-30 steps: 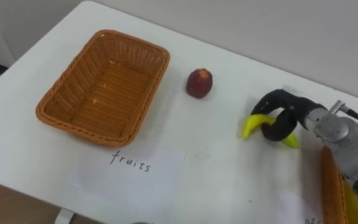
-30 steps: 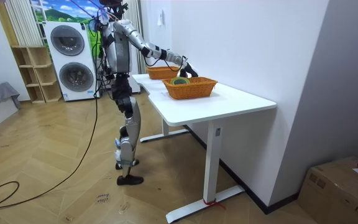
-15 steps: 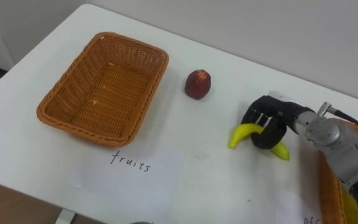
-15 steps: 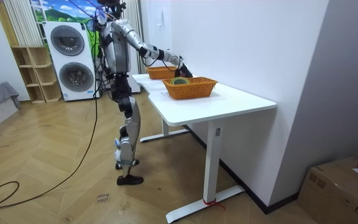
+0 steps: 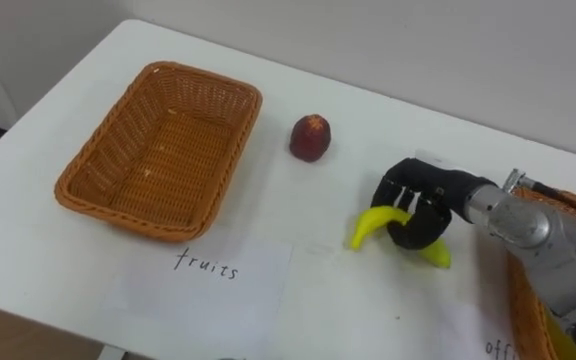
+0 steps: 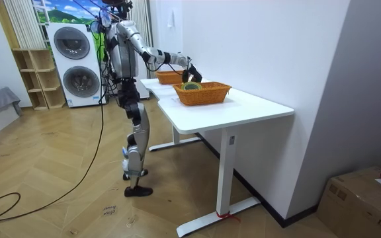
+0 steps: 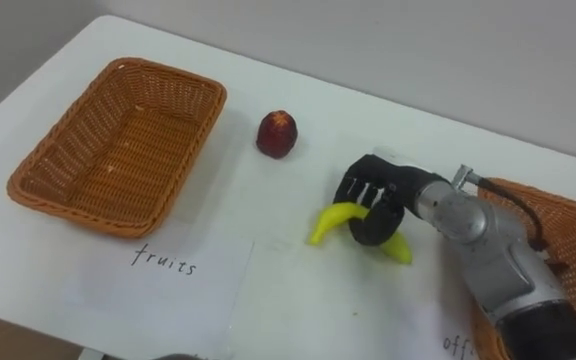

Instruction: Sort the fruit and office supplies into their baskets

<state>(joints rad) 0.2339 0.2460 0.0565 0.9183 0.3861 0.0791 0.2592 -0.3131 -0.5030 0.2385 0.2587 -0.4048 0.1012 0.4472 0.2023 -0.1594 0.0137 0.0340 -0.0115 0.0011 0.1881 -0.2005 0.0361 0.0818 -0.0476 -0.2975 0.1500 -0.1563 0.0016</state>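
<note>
Since a moment ago the robot's black right hand has travelled toward the robot's left across the white desk, taking the curved yellow banana with it. Its fingers are curled round the banana's middle, so both ends stick out past the grip. The banana is now nearer the oblong woven wicker basket that sits above a handwritten paper label, and I judge this to be the carry to the fruit basket, only just begun. That basket is empty, so no fruit is sorted yet. Whether the banana hangs clear of the desk or grazes it I cannot tell. A small round dark-red apple lies on the desk between basket and hand, apart from both, and keeps its place. At the robot's far right shows the rim of a second wicker basket. The weave looks stiff and ribbed with flared walls — easy to drop into — while the banana's smooth skin may slip if the grip loosens.
</note>
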